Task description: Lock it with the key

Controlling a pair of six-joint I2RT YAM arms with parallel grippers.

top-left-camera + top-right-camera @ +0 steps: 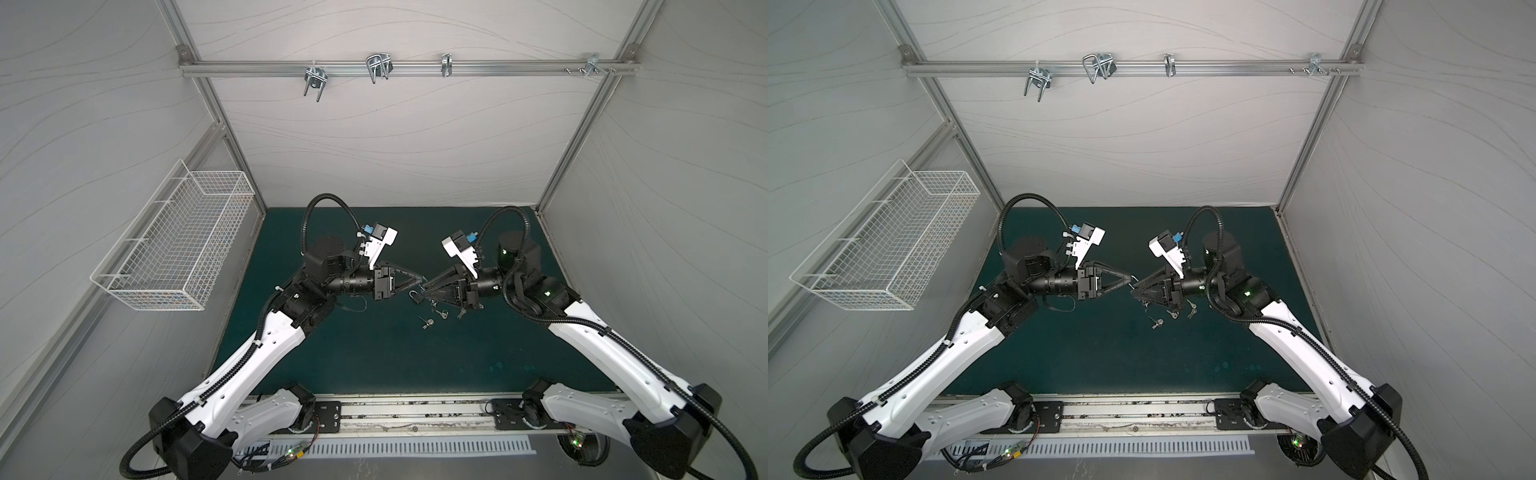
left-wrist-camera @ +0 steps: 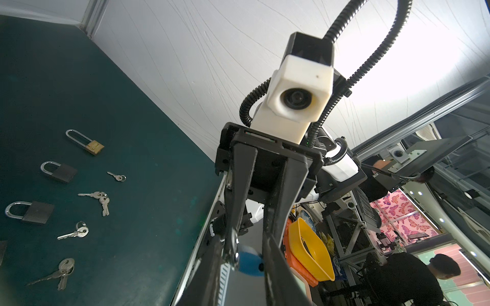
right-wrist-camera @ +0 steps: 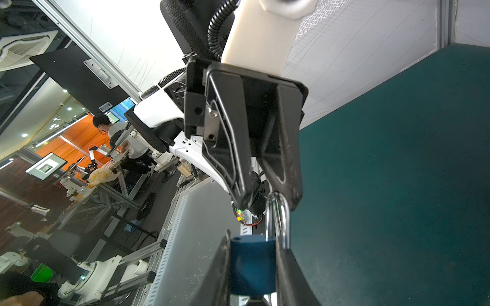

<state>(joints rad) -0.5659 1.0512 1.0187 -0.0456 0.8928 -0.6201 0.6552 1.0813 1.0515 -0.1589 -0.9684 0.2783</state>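
Observation:
My right gripper (image 3: pixel 252 239) is shut on the blue body of a padlock (image 3: pixel 252 265), held above the green mat (image 3: pixel 397 185). Its silver shackle (image 3: pixel 277 220) stands raised, and one shackle hole on the body's top shows bare. My left gripper (image 3: pixel 267 200) faces it tip to tip, jaws a little apart around the shackle's bend; one finger (image 3: pixel 293 196) touches the shackle. In both top views the two grippers (image 1: pixel 424 281) (image 1: pixel 1133 282) meet at mid-mat. No key is held; several key bunches (image 2: pixel 73 234) (image 2: pixel 102 198) lie on the mat.
Three dark padlocks (image 2: pixel 34 212) (image 2: pixel 62 172) and a brass long-shackle one (image 2: pixel 92 145) lie on the mat among the keys (image 1: pixel 428 322). A white wire basket (image 1: pixel 174 257) hangs on the left wall. Metal hooks (image 1: pixel 378 66) hang from the back rail.

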